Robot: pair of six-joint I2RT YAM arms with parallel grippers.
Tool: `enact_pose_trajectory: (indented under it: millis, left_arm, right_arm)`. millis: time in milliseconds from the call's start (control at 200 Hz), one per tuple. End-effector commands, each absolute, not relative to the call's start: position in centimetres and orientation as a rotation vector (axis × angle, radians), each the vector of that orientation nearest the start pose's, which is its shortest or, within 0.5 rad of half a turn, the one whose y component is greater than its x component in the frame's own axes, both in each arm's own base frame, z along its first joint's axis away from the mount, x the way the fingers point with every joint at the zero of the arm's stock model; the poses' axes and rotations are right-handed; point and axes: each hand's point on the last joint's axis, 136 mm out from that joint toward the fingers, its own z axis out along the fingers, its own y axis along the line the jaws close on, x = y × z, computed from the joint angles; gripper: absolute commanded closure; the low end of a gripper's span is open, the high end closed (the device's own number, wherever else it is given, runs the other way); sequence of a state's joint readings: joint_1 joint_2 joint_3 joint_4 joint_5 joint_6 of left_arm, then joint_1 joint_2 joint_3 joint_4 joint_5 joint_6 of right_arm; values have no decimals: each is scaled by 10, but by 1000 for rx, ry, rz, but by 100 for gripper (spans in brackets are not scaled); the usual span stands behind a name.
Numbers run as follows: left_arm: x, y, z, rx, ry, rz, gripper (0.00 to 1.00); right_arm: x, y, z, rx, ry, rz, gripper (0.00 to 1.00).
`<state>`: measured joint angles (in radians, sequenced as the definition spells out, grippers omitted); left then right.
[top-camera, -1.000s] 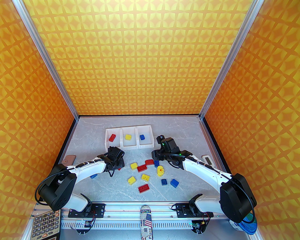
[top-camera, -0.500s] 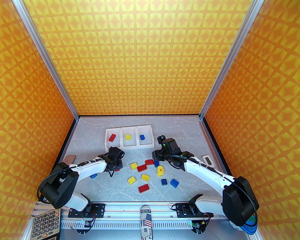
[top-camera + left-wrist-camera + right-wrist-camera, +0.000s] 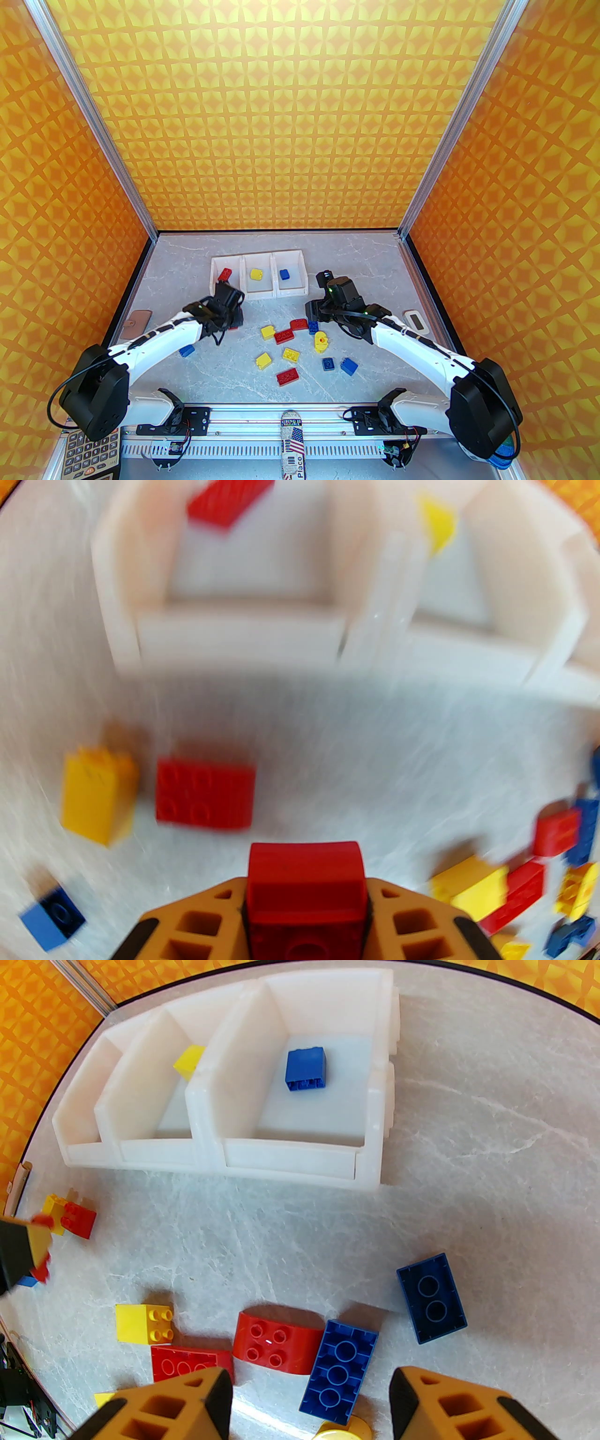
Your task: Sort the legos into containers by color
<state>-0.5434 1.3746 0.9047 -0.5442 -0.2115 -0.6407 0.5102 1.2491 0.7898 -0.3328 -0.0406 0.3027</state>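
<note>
Legos [image 3: 290,355] litter the surface [image 3: 375,262]; my left hand [image 3: 304,895] is clamped on a red brick [image 3: 304,864] short of the containers [image 3: 259,295], my right hand [image 3: 309,1382] apart; a shallow grip could drop it early

Patterned tube [image 3: 291,443], near edge of table, centre: word "Place" at near end, flag print above it; far-end lettering too small to read. Calculator [image 3: 89,453], near left: key labels illegible.

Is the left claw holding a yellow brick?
No, the left gripper is clamped on a red brick.
</note>
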Motion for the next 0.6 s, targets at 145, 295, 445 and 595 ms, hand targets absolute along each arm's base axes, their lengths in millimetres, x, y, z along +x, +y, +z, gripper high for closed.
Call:
enact_pose_trajectory:
  millis: [145, 295, 445, 595]
  left_arm:
    - [368, -119, 146, -152, 2479, -70, 64]
    - [407, -118, 146, -104, 2483, -64, 64]
    - [436, -121, 137, -49, 2497, -44, 60]
    - [448, -124, 139, -36, 2482, -46, 31]
  right_arm:
    - [299, 166, 127, -232, 2407, 382, 40]
    - [297, 164, 125, -228, 2408, 375, 40]
    - [295, 163, 127, -224, 2404, 377, 40]
    - [293, 160, 128, -223, 2400, 370, 40]
